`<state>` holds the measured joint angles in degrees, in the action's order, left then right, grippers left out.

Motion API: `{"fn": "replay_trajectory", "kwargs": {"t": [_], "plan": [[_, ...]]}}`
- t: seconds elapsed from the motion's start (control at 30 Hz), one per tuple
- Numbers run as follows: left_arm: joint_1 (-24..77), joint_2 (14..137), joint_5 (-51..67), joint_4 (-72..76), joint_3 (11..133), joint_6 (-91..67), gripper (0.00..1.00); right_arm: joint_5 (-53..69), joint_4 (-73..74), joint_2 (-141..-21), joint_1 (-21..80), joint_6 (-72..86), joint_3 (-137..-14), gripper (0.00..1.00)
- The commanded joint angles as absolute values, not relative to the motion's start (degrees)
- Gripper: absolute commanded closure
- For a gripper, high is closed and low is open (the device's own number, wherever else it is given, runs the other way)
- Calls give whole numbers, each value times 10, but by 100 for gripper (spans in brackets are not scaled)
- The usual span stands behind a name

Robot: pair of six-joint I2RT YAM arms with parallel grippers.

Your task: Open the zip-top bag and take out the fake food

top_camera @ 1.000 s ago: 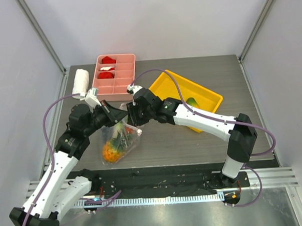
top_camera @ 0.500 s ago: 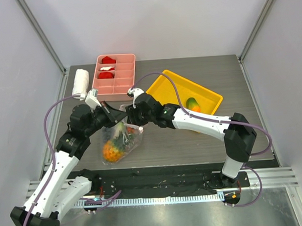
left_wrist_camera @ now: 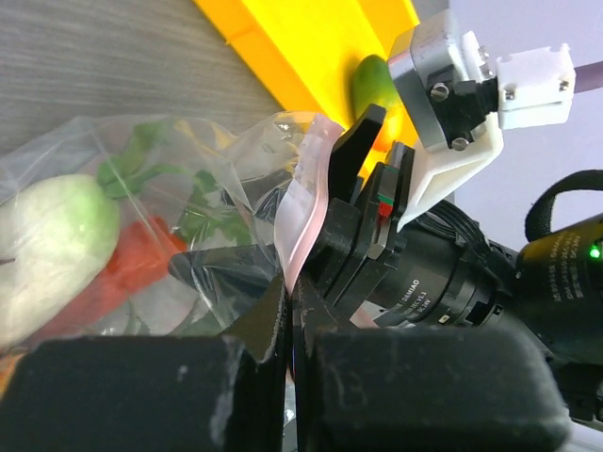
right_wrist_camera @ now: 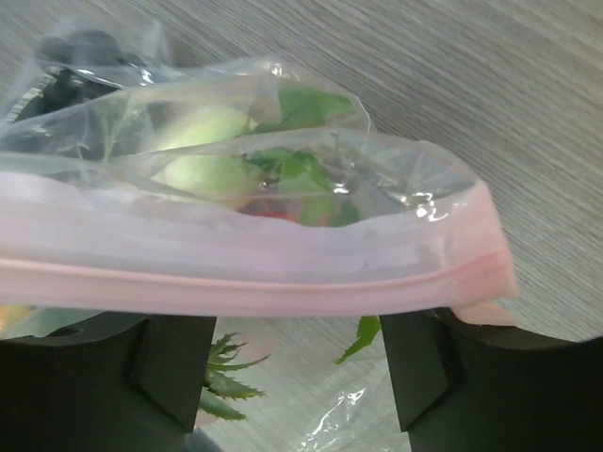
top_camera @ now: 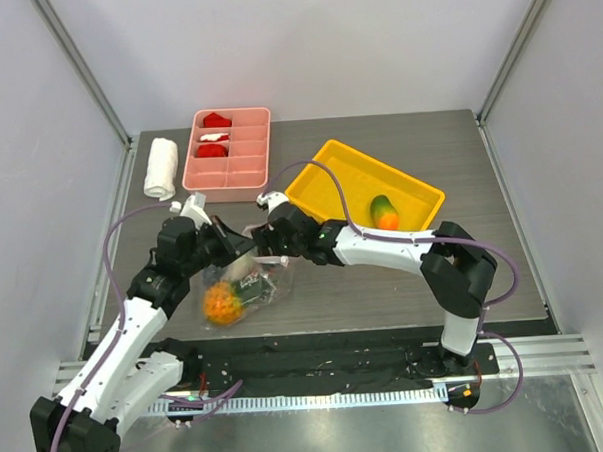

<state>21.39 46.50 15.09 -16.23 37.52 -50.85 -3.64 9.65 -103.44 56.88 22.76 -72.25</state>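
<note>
The clear zip-top bag (top_camera: pixel 246 288) hangs between both grippers, with an orange pineapple (top_camera: pixel 220 305) in its low end. My left gripper (top_camera: pixel 241 251) is shut on the bag's pink zip strip (left_wrist_camera: pixel 300 212); its jaws (left_wrist_camera: pixel 290 287) pinch the plastic. A white radish (left_wrist_camera: pixel 47 235) and an orange carrot (left_wrist_camera: pixel 122 273) show inside. My right gripper (top_camera: pixel 266 253) is at the bag's mouth, open (right_wrist_camera: pixel 297 363), its fingers wide apart below the pink strip (right_wrist_camera: pixel 236 273). The radish (right_wrist_camera: pixel 203 155) and green pineapple leaves (right_wrist_camera: pixel 226 395) show through the plastic. An orange-green mango (top_camera: pixel 384 211) lies in the yellow tray (top_camera: pixel 330 180). The grapes are visible.
The pink divided tray (top_camera: pixel 229 169) with red and white pieces stands at the back. A rolled white towel (top_camera: pixel 161 167) lies left of it. The yellow tray sits right of the grippers, close behind the right arm.
Both grippers and the bag have come down and toward the near edge. The right arm has swung left off the yellow tray, uncovering the mango.
</note>
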Motion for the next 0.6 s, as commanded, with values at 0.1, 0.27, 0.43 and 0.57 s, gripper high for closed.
{"fn": "replay_trajectory", "kwargs": {"t": [0.1,0.27,0.43,0.57], "plan": [[225,473,203,-65,355,-527,100,-41,3,-1052,562,244,-679,19],[224,470,206,-70,354,-526,100,-8,-44,-1081,543,259,-671,18],[225,474,201,-68,346,-523,100,-11,-68,-1072,536,265,-634,28],[225,481,204,-66,339,-520,100,18,-130,-1085,520,244,-621,49]]}}
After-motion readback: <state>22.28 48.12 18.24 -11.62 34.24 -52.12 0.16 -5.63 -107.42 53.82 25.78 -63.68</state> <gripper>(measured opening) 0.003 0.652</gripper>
